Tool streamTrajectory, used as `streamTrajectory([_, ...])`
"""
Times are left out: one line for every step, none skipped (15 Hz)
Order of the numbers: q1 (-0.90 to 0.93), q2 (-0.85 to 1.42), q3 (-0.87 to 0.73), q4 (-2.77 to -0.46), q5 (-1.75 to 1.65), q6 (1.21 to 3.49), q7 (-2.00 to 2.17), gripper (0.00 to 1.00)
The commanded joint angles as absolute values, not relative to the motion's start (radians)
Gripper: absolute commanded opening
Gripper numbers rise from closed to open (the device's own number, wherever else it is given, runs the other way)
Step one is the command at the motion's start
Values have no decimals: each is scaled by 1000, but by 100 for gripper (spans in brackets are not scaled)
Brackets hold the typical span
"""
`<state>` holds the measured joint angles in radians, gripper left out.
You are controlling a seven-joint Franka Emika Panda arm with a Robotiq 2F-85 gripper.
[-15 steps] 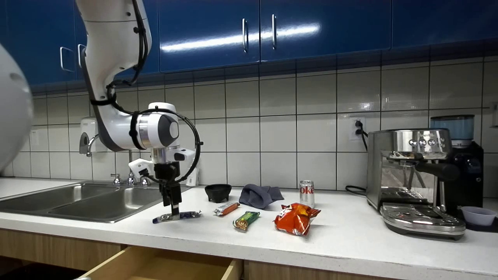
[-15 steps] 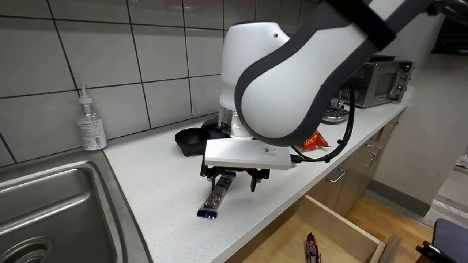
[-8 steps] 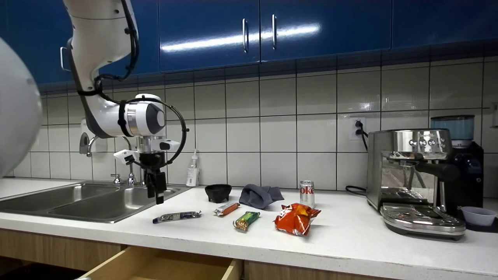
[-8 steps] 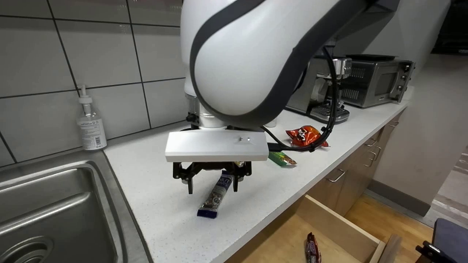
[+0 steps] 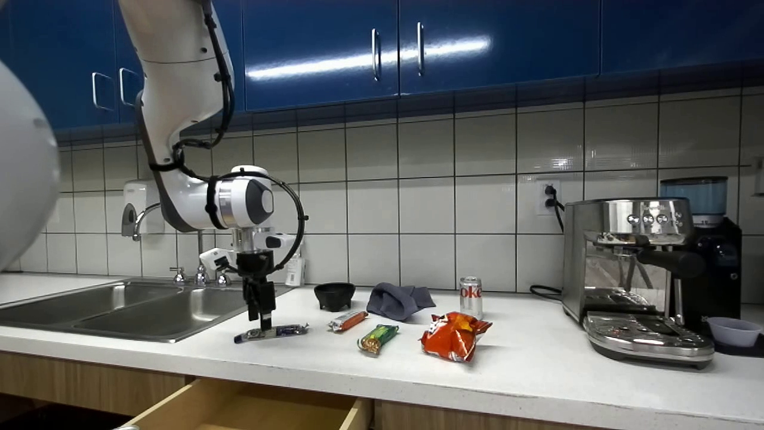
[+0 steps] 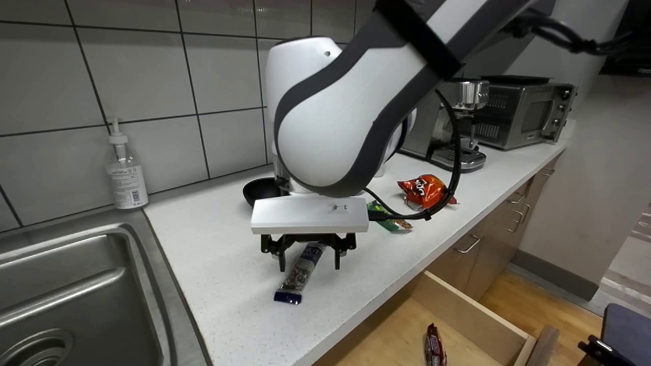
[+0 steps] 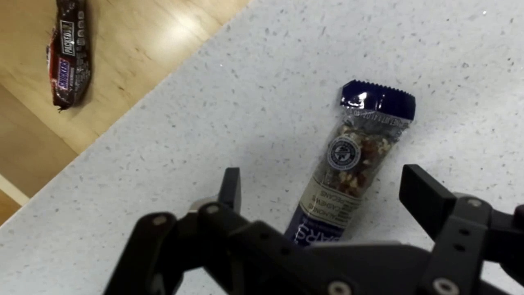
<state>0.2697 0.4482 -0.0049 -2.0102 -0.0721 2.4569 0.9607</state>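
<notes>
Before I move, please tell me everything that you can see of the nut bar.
The nut bar looks slim, shiny and plastic-wrapped: dark blue end, clear window onto nuts, round badge, cream band reading almonds, cashews, pecans, then blue again. It looks sealed and lies flat on the counter, slantwise under the open gripper, which seems not to touch it.

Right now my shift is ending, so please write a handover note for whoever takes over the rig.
Gripper: open, empty, over the nut bar, jaws on either side of it in the wrist view.
Where: nut bar on the counter near the sink; Snickers bar in the open drawer.
Done: drawer open, gripper over the nut bar.
Left: nut bar not yet gripped.
</notes>
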Motion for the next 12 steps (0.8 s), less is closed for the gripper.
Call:
streamTrajectory([284, 457, 0, -1960, -64, 2410, 981, 100])
streamTrajectory([289, 453, 3, -1955, -63, 2405, 983, 100])
streamTrajectory([279, 469, 3, -1944, -57, 2412, 966, 100])
streamTrajectory([280, 470, 2, -1939, -57, 2411, 966, 100])
streamTrajectory([277, 474, 2, -1936, -54, 2414, 962, 100])
streamTrajectory([276, 476, 3, -1934, -52, 2413, 963, 100])
streamTrajectory([275, 479, 1, -1931, -52, 2413, 964, 100])
streamTrajectory([273, 482, 2, -1929, -49, 2413, 962, 100])
streamTrajectory([268, 493, 0, -1923, -47, 2416, 957, 100])
streamTrajectory([267, 499, 0, -1918, -45, 2416, 955, 100])
streamTrajectory([265, 505, -1, -1915, -43, 2414, 956, 100])
streamTrajectory([267, 507, -2, -1913, -43, 2411, 960, 100])
